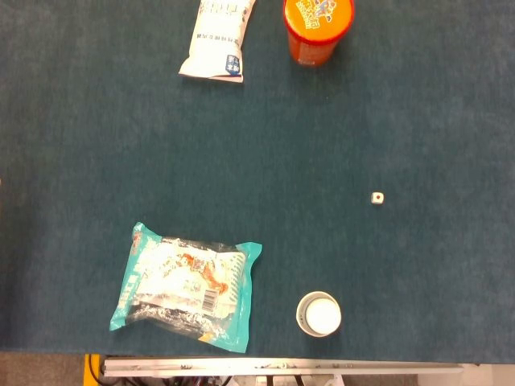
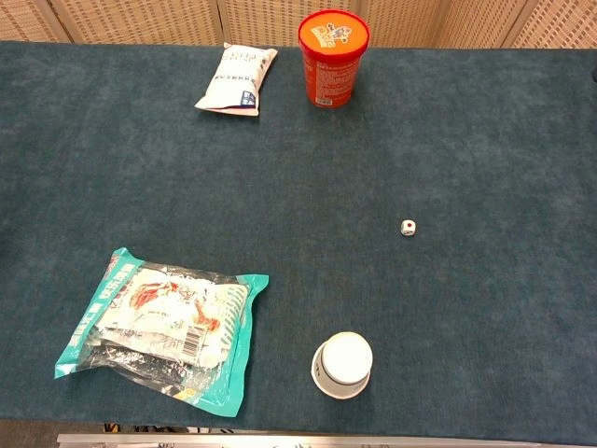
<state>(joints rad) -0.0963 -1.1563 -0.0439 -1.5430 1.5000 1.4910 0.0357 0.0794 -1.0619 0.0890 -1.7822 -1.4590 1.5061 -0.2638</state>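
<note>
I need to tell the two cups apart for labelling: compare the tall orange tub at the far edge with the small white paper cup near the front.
The tall orange tub is far bigger than the small white paper cup. The tub is bright orange with printed graphics; the cup is plain white. The tub stands beside a white pouch at the table's far edge, the cup near the front edge. Both are round and stand upright.

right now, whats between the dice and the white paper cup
Nothing: between the dice and the white paper cup there is only bare blue table cloth, as both head and chest views show.
</note>
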